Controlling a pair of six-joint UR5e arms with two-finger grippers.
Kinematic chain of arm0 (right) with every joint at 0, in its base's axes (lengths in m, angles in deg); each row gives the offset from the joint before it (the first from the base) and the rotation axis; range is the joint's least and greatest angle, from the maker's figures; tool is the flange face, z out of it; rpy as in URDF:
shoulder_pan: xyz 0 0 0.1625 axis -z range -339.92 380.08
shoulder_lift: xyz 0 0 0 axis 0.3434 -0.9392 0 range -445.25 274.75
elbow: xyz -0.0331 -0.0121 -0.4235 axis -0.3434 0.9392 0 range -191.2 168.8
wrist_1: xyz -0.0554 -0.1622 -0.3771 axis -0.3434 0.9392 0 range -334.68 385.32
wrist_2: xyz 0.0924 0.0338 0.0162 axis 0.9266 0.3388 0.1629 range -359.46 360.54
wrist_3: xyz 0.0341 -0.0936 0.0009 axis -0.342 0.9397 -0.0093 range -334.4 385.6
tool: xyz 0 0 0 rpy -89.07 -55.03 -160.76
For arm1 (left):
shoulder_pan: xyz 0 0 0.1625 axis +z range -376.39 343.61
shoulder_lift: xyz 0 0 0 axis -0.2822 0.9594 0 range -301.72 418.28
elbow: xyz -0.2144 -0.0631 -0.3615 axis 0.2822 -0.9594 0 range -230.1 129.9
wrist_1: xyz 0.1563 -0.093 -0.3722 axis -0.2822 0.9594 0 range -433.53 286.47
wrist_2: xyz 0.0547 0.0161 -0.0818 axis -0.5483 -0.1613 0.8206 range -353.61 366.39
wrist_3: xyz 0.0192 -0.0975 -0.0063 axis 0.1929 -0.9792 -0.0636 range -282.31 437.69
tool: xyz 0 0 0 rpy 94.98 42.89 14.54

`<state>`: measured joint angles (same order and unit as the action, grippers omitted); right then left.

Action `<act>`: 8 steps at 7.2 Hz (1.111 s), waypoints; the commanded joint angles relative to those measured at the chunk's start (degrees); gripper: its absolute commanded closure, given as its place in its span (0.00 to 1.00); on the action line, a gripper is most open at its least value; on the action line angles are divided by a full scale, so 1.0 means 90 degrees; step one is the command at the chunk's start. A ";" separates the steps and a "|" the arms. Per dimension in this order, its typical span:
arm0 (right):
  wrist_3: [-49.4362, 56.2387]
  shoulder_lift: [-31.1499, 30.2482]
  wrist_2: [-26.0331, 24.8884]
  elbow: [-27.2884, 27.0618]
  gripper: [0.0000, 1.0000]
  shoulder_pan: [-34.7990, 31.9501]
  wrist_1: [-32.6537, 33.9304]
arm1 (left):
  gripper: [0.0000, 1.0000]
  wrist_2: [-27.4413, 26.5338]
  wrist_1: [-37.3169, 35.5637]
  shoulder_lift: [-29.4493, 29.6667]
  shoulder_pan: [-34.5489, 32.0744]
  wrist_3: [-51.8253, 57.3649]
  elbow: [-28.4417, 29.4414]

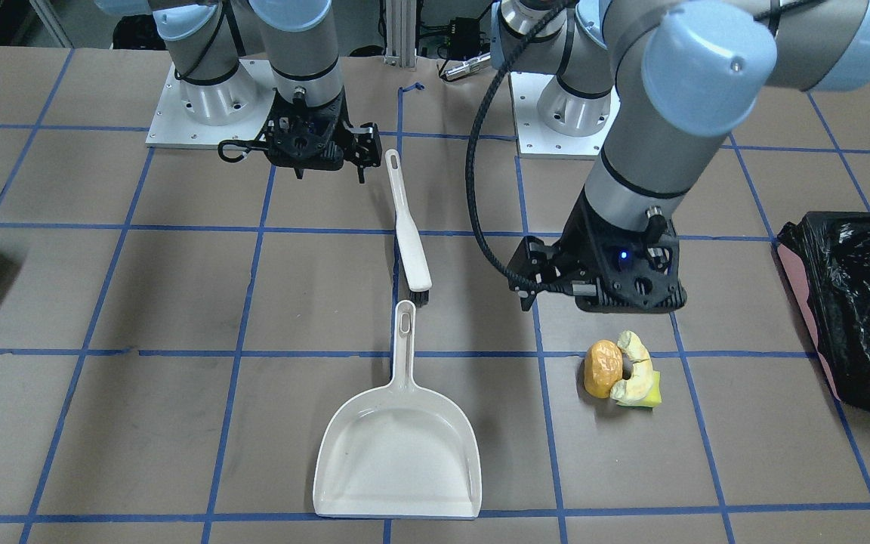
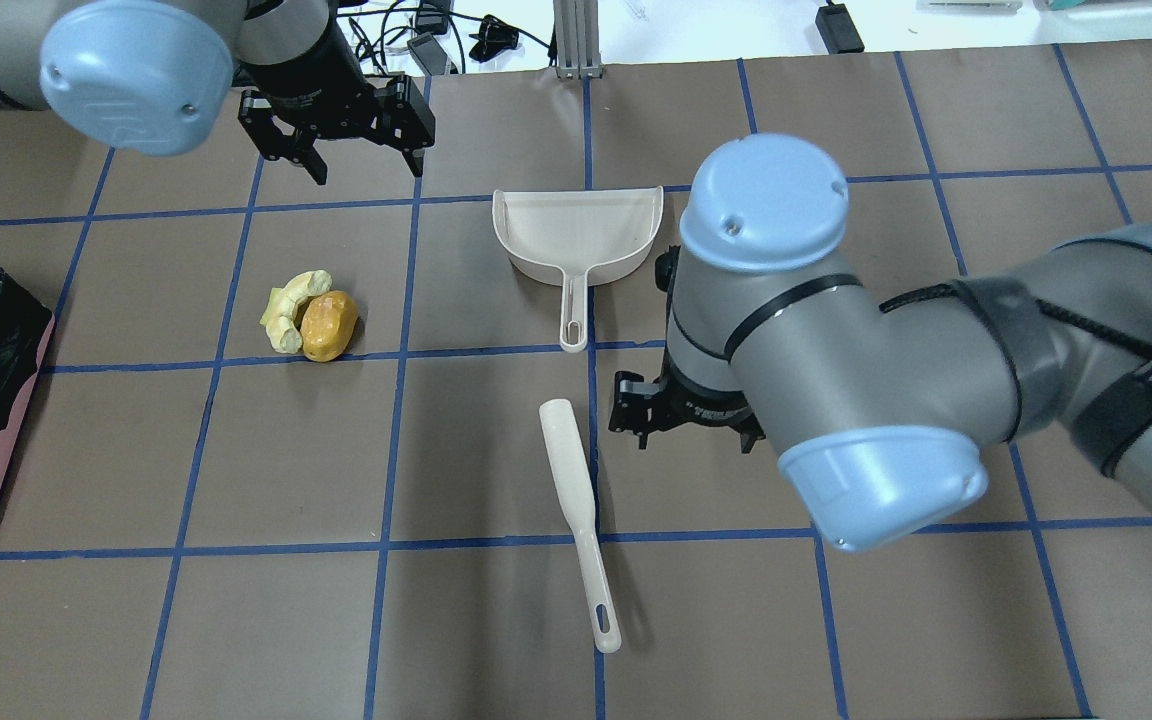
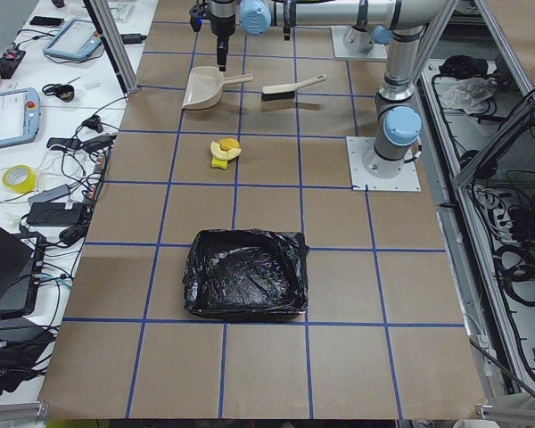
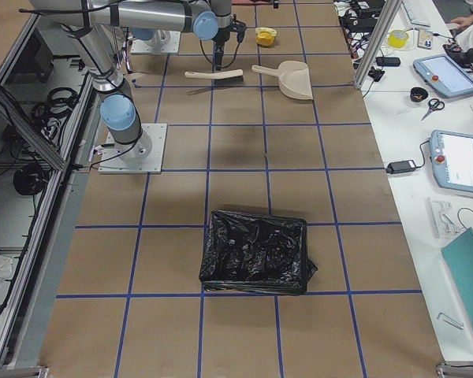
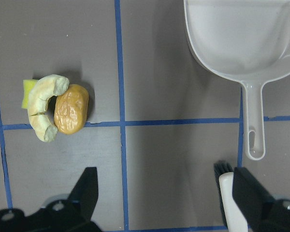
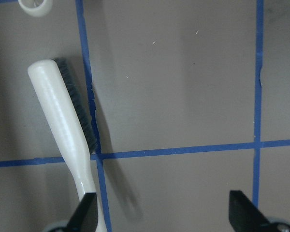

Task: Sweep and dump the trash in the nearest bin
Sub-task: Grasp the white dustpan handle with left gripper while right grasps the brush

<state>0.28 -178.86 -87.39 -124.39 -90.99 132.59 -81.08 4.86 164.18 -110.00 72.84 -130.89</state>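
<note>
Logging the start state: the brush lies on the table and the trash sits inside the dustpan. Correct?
No. The trash lies on the table, apart from the empty dustpan, as the exterior front-facing view shows. The brush does lie on the table.

A robotics lab: two arms (image 1: 654,143) bolted to a brown surface (image 1: 140,287) gridded with blue tape (image 1: 178,353), with teach pendants (image 4: 459,161) and loose cables (image 3: 515,267) alongside.

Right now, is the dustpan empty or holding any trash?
Empty. The dustpan shows only its bare white inside; the trash lies on the table, apart from it.
</note>
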 commanded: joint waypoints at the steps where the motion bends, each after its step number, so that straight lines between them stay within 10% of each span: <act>1: -0.0912 0.0330 -0.0005 -0.0751 0.02 -0.0682 0.1385 | 0.00 0.0292 -0.0330 0.0741 -0.0019 -0.0329 0.0342; 8: -0.0889 0.0791 -0.0112 -0.1252 0.04 -0.1935 0.1753 | 0.00 0.0422 -0.1005 0.1914 -0.1404 -0.0731 0.0266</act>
<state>-8.12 -171.76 -88.42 -134.99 -108.10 148.26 -76.36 -4.57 179.97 -120.73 66.30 -128.04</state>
